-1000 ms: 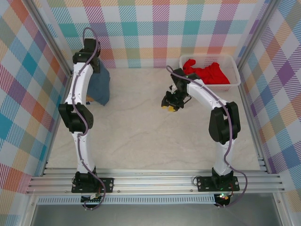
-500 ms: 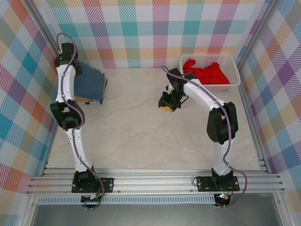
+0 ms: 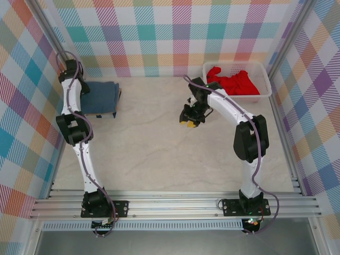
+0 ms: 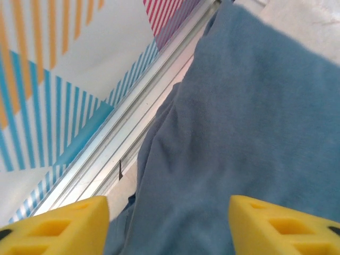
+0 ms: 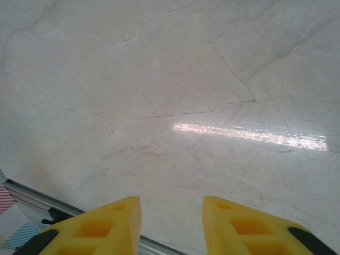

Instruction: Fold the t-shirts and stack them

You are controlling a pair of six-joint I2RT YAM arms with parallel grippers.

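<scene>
Starting with the shirts, you have the slate blue t-shirt [image 3: 101,96] lying folded flat at the far left of the table [image 3: 159,154], its outer edge close along the aluminium rail [image 4: 154,114] at the foot of the left wall. Through the left wrist camera its cloth runs under both fingers, smooth across the middle and softly creased on the rail side.

Your red t-shirt [image 3: 234,82] sits inside the white basket [image 3: 264,94] in the far right corner of the table. It is crumpled, not folded, and heaped toward the left and middle of the basket, with one lobe up against the rear left rim; a strip of the basket's pale floor shows at the right end.

Your left gripper [image 4: 169,226] is over the blue shirt with its yellow fingers [image 4: 58,223] set wide apart and nothing pinched between them. Whether the tips touch the cloth, you cannot tell from these views.

Your right gripper [image 3: 187,121] hangs over the bare middle of the table, apart from both shirts and nearer the basket than the blue one. Its fingers [image 5: 101,226] stand a narrow gap apart with nothing in that gap, and below them lies veined pale tabletop with a streak of glare.
</scene>
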